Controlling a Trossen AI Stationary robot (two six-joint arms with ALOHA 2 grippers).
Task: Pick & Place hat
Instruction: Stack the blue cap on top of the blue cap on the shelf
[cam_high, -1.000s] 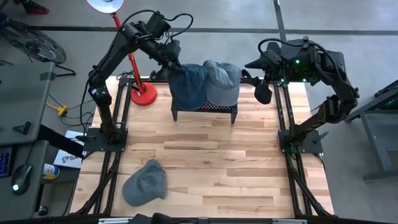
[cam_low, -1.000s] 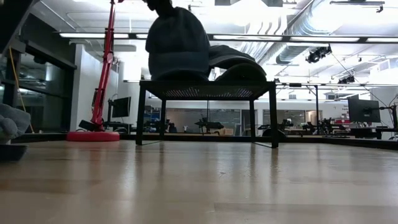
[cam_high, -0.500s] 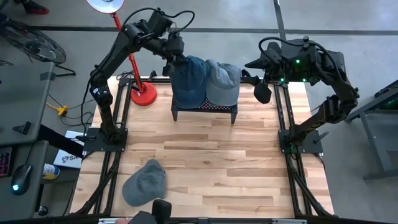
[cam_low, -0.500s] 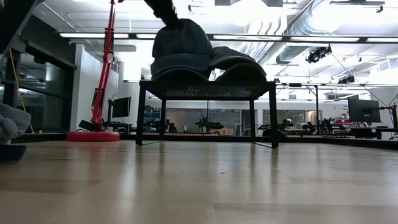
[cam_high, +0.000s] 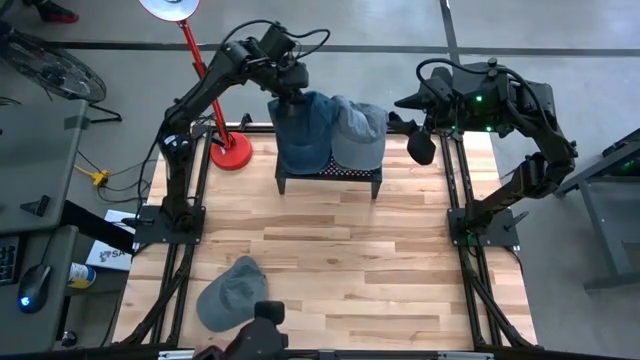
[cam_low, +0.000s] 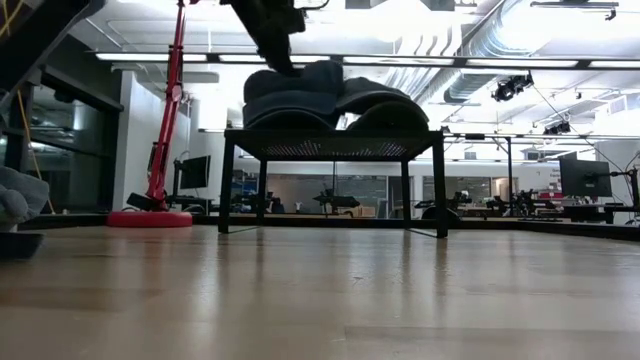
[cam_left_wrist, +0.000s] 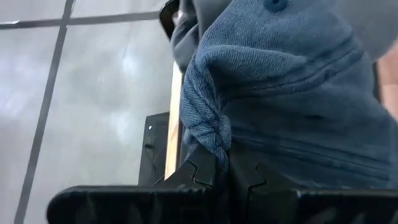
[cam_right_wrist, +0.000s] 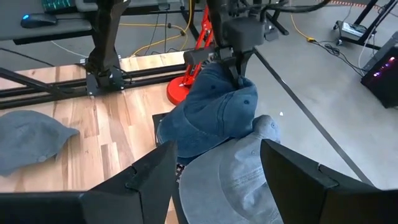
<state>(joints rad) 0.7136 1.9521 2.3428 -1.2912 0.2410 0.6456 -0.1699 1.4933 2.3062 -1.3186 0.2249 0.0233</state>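
A: Since a second ago the blue hat (cam_high: 303, 128) has come down: it was hanging tall above the black stand (cam_high: 330, 176), and now it lies flattened on the stand's top, while the left gripper (cam_high: 287, 94) has swung toward the hat's far edge.

B: Is it let go yet?

A: No. In the left wrist view the fingers (cam_left_wrist: 205, 177) are pinched tight on a bunched fold of blue denim (cam_left_wrist: 208, 124). I'd judge the grip stays on the rim so the crown could settle before release.

B: Where exactly does the hat sit?

A: On the stand at about twelve o'clock on the table (cam_high: 400, 270), its right edge overlapping the grey hat (cam_high: 358, 135) that already lies there. Probably laid that way because the stand is narrow and must take them side by side.

B: And the other arm?

A: The right gripper (cam_high: 421, 145) waits at about three o'clock from the stand, jaws partly open, holding nothing. A third hat (cam_high: 232, 292) lies near seven o'clock on the table, likely next.
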